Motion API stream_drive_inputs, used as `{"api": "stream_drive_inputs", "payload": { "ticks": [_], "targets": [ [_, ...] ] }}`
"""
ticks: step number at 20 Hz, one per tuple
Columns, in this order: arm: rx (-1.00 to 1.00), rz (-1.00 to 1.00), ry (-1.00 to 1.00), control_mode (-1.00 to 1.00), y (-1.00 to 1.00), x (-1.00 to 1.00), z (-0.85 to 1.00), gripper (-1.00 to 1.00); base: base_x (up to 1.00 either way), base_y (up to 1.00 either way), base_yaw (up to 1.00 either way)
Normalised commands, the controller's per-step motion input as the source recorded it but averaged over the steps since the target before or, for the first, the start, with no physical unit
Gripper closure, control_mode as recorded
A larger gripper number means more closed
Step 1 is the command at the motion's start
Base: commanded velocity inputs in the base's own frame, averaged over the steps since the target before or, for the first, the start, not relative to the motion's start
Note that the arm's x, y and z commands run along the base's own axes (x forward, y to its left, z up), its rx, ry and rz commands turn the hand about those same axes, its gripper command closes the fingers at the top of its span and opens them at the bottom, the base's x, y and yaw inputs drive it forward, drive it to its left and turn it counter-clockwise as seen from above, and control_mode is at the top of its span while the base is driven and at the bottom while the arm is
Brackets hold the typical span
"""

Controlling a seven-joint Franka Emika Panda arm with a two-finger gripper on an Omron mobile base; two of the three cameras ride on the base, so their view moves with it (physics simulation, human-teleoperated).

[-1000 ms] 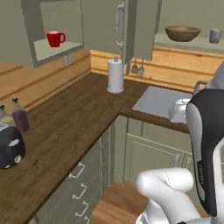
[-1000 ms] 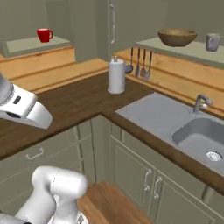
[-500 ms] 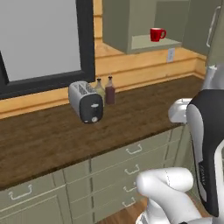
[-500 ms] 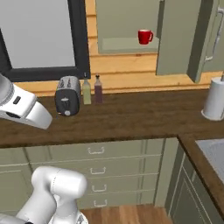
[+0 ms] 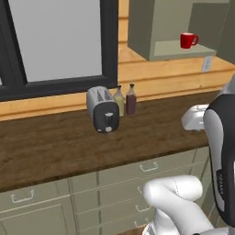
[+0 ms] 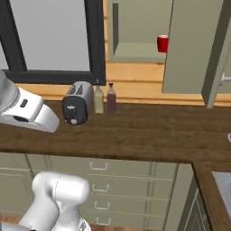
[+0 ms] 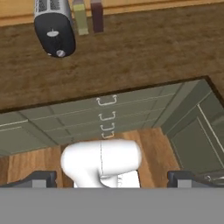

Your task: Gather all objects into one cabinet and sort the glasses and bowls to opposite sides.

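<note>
Dark wooden countertop (image 5: pixel 50 147) runs beneath a black-framed window (image 5: pixel 59 41) in this olive-green kitchen, with wood floor (image 7: pixel 30 162) below. Seen through the hand camera, the gripper (image 7: pixel 112 179) hangs out over the floor in front of the drawers (image 7: pixel 107 116), its two dark fingertips (image 7: pixel 37 179) spread wide apart with nothing between them. Ahead of the hand, beyond the counter's front edge, a silver-and-black toaster (image 7: pixel 54 30) stands near the back wall, with a pale bottle (image 7: pixel 80 17) just beside it and a dark bottle (image 7: pixel 96 16) next to that. Farther off and higher, to the right of the window, a glossy red mug (image 5: pixel 187 40) sits upright on the shelf of a narrow open wall cabinet (image 5: pixel 160 27), handle toward the right in the left base view. From the right base view the cabinet's door (image 6: pixel 189 49) stands open, partly covering the mug.
</note>
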Motion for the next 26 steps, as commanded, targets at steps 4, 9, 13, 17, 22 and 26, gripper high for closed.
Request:
{"api": "stream_drive_inputs", "payload": {
  "ticks": [4, 9, 13, 17, 22, 26],
  "targets": [
    [0.00, 0.00, 0.00, 1.00, 0.00, 0.00, 0.00, -1.00, 0.67, -0.54, 0.07],
    [0.00, 0.00, 0.00, 1.00, 0.00, 0.00, 0.00, -1.00, 0.66, -0.44, 0.05],
    [0.00, 0.00, 0.00, 1.00, 0.00, 0.00, 0.00, -1.00, 0.46, -0.21, 0.02],
    [0.00, 0.00, 0.00, 1.00, 0.00, 0.00, 0.00, -1.00, 0.49, -0.18, -0.07],
    [0.00, 0.00, 0.00, 1.00, 0.00, 0.00, 0.00, -1.00, 0.56, -0.01, -0.21],
    [0.00, 0.00, 0.00, 1.00, 0.00, 0.00, 0.00, -1.00, 0.47, -0.03, -0.19]
  ]
}}
